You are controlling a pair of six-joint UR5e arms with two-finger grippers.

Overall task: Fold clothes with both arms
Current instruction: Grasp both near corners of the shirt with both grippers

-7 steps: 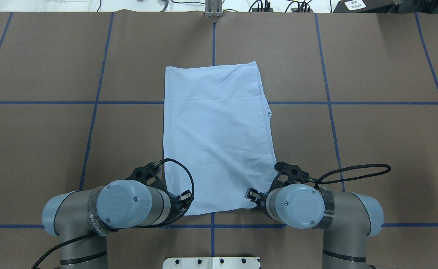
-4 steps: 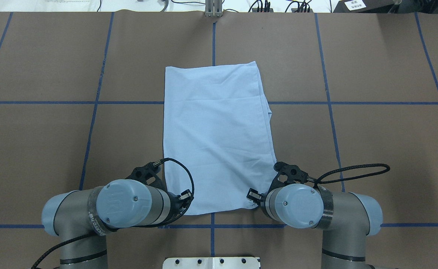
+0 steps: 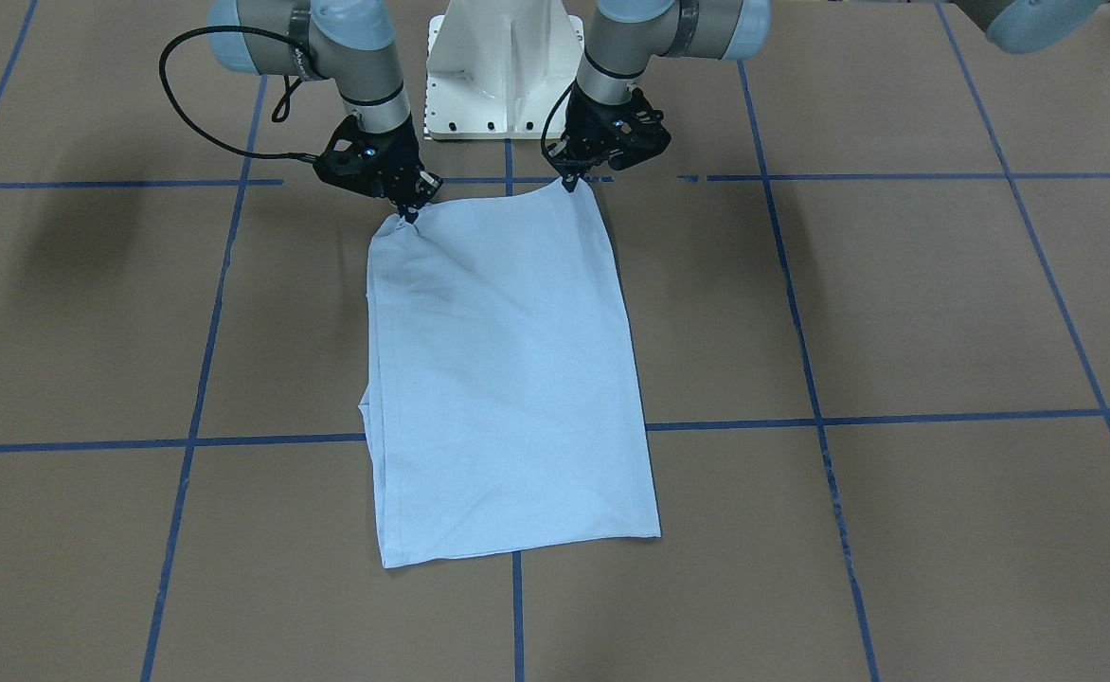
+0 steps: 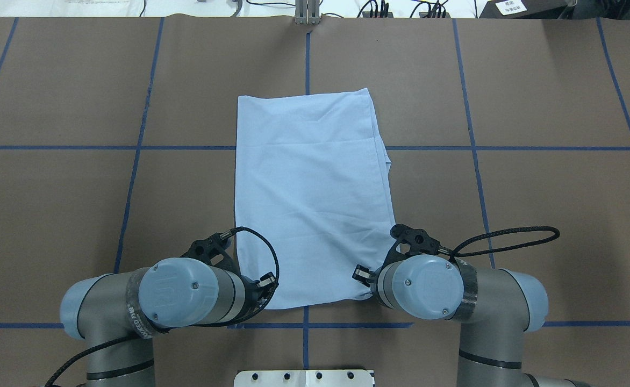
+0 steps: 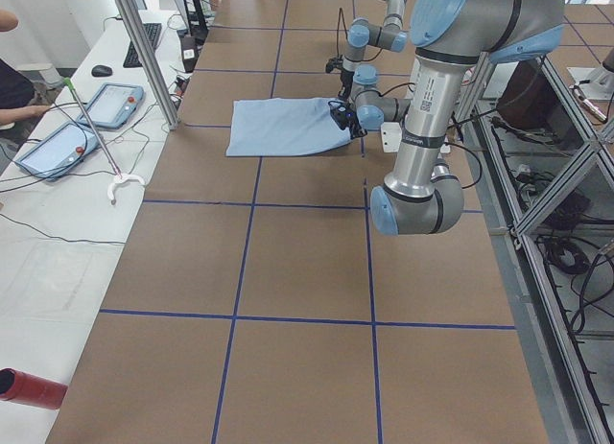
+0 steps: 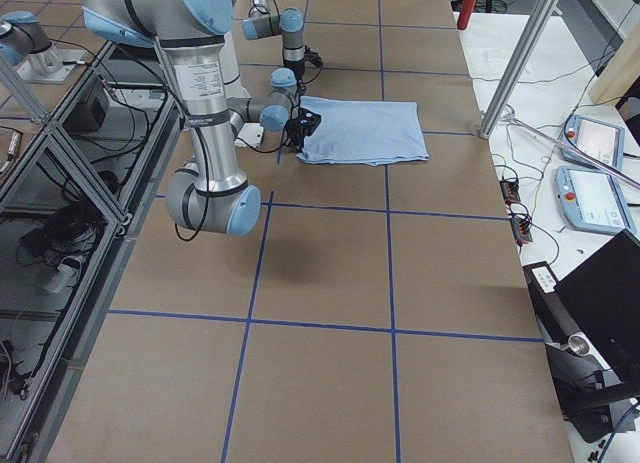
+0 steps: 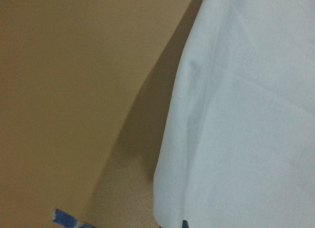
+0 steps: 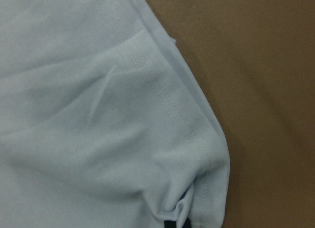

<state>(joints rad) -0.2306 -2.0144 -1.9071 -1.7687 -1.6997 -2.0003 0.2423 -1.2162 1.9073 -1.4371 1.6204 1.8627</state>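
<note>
Shirt of light-blue cloth lies folded rectangular mid-frame; black left tool and black right tool clamp its upper corners.

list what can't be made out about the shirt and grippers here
- shirt collar and print: in no view, likely folded under.
- left gripper fingertips: overhead view, its own wrist hides them.
- right gripper fingertips: right wrist view, bunched cloth and the bottom edge cut them off.

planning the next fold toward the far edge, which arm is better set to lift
Right, marginally. Both claws pinch a near T-shirt corner, but the right claw has cloth visibly bunched in it, while the left claw seems to hold only the corner's tip. Likely both lift together.
</note>
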